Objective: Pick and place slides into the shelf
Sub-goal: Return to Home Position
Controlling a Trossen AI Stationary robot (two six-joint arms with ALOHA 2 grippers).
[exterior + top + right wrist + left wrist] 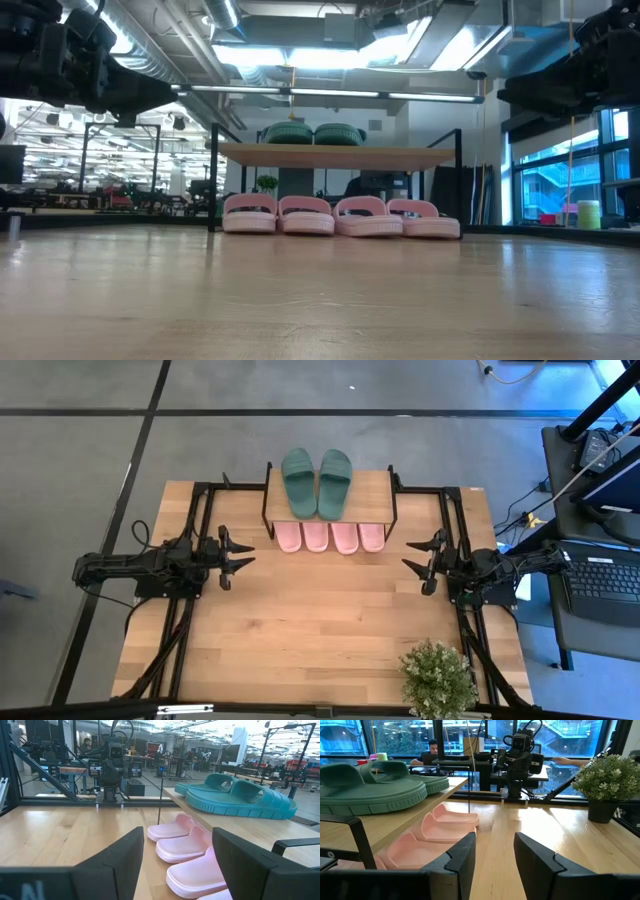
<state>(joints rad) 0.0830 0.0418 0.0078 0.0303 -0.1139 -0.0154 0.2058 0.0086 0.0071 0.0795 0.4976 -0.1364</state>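
The low wooden shelf point(362, 490) stands at the table's far middle. The dark green pair of slides point(317, 482) lies on its plank top, soles down. Several pink slides point(330, 537) sit in a row on the tabletop under the plank, also seen in the low view point(340, 216). My left gripper point(240, 558) hovers open at the table's left, level with the shelf's front, fingers pointing right. My right gripper point(412, 556) hovers open at the table's right, fingers pointing left. In the left wrist view the green slides point(380, 782) and pink slides point(432, 832) show beside my open left gripper point(494, 865).
A small potted plant point(436, 678) stands at the table's near right edge. Bare tabletop point(320, 620) spreads between the two arms and the near edge. A desk with a keyboard point(605, 575) lies off the table's right side. People sit in the room beyond.
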